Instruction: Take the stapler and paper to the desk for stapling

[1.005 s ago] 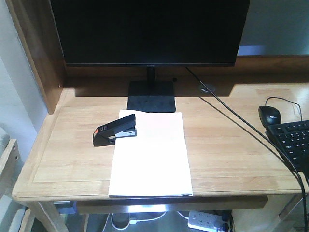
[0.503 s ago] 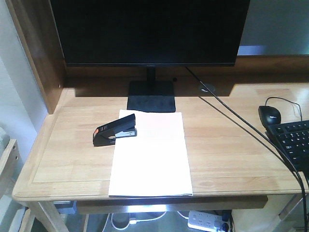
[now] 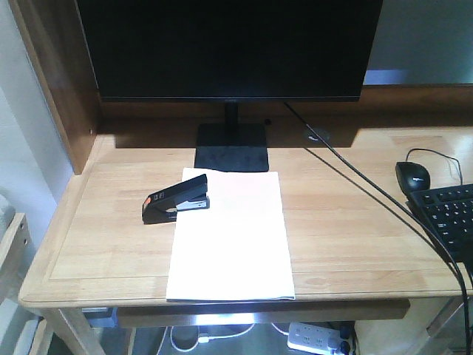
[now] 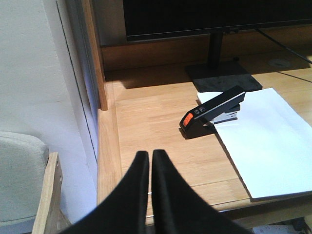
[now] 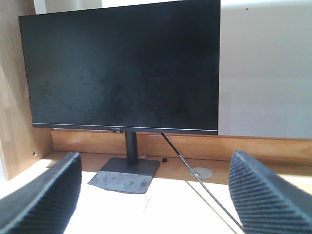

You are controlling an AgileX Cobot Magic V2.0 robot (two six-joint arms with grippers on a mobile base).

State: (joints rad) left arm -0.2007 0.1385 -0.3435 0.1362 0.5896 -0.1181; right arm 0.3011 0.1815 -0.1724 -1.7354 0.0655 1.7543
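On the desk [image 3: 347, 222] the stapler [image 3: 176, 200] sat on the paper's [image 3: 230, 244] corner; left gripper [image 4: 149, 158] pressed together, right gripper [image 5: 156, 180] spread wide.

desk [image 3: 111, 244]: light wood | on it: paper [image 3: 230, 244], stapler [image 3: 176, 199] half on paper, monitor stand [image 3: 230, 146], mouse [image 3: 412, 175], keyboard [image 3: 451, 214]

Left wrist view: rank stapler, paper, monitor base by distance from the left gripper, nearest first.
From the left gripper:
1. stapler, ahead and to the right, on the paper's far left corner.
2. paper, further right; close to the stapler's range.
3. monitor base, farthest, at the back.
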